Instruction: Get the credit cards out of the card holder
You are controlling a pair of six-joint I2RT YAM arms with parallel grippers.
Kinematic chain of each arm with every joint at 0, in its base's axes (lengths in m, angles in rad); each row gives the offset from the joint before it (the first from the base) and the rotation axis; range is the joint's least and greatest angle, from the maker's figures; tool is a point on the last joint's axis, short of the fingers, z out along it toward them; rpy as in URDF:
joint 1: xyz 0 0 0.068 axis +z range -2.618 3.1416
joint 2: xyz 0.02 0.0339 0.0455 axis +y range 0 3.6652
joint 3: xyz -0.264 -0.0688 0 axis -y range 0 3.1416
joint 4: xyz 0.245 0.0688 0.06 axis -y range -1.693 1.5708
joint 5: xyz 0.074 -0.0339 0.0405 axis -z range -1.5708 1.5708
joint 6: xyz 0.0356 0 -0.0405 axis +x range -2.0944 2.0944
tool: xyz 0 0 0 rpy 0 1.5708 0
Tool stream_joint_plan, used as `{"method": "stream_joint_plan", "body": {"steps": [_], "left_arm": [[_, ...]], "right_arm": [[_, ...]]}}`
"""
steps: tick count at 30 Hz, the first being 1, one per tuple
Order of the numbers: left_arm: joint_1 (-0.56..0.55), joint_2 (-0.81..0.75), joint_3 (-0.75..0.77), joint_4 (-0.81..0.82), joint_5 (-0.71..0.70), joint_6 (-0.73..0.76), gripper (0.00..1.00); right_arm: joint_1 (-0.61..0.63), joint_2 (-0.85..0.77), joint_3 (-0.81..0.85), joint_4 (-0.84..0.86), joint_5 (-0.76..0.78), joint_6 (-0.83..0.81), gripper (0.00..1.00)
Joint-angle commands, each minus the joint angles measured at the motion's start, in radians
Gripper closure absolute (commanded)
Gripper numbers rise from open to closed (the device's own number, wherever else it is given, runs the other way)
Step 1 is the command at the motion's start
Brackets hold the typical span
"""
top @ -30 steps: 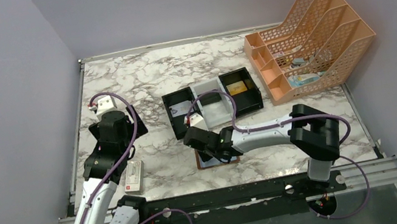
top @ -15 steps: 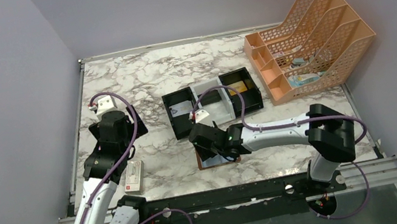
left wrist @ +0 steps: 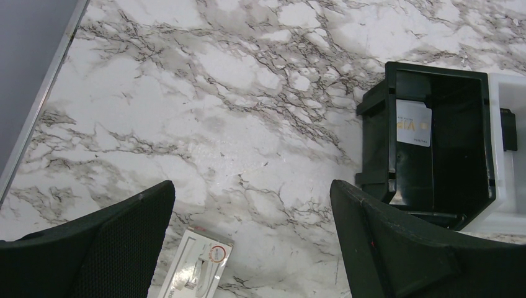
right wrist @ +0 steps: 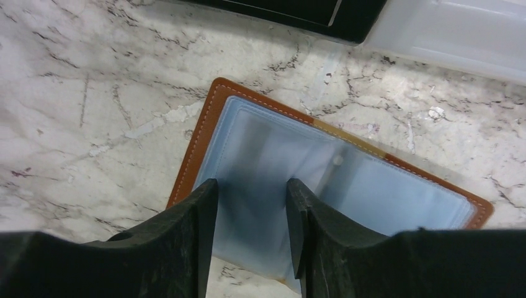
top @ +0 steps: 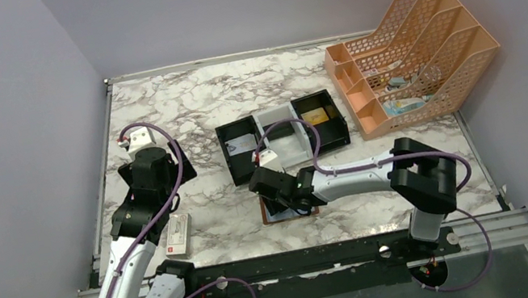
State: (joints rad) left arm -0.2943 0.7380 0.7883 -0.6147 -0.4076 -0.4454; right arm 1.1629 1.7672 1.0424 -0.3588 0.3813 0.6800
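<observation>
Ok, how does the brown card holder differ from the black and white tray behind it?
The card holder is brown and flat, lying open with pale blue pockets up; the tray is black and white with walled compartments. The card holder sits nearer the arms, under the right pincer; the tray lies farther back. The tray holds a white card and a gold card; the card holder shows only pockets. Both rest on the table.
</observation>
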Motion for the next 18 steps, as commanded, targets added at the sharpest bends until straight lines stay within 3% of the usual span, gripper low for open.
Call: {"method": "stream_joint_plan", "body": {"steps": [1,11,18], "left_arm": [[0.006,-0.010,-0.012,0.011,0.020,0.011,0.01],[0.006,-0.005,-0.013,0.012,0.023,0.013,0.01],[0.007,0.003,-0.012,0.012,0.029,0.014,0.01]], "right_arm": [[-0.005,0.007,-0.063,0.022,-0.046,0.010,0.61],[-0.033,-0.033,-0.130,0.111,-0.117,-0.012,0.89],[-0.043,-0.082,-0.142,0.145,-0.149,-0.036,0.92]]}}
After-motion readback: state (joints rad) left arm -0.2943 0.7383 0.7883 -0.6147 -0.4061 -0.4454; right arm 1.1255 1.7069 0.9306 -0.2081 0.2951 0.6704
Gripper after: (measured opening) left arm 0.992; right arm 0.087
